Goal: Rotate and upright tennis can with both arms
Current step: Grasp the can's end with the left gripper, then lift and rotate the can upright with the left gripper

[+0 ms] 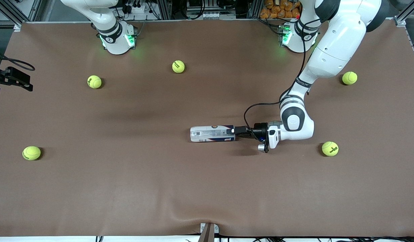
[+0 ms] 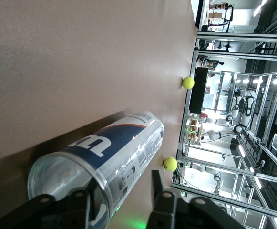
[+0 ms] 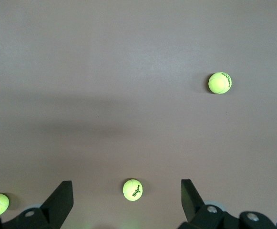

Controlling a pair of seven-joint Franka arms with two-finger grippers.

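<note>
The tennis can (image 1: pixel 210 133) lies on its side on the brown table, its clear open end toward the left arm's end. In the left wrist view the tennis can (image 2: pixel 119 143) shows its navy label with a white mark. My left gripper (image 1: pixel 234 132) is low at that open end. One finger (image 2: pixel 83 202) sits inside the mouth and the other (image 2: pixel 156 183) outside, and the left gripper (image 2: pixel 120 188) is half open, closing on the wall. The right gripper (image 3: pixel 126 182) hangs open and empty above the table, at the left edge of the front view.
Several yellow-green tennis balls lie scattered: one (image 1: pixel 330 148) close to the left arm's wrist, one (image 1: pixel 349 78) near its base, others (image 1: pixel 178 66) (image 1: pixel 94 81) near the right arm's base, one (image 1: pixel 31 153) at the right arm's end.
</note>
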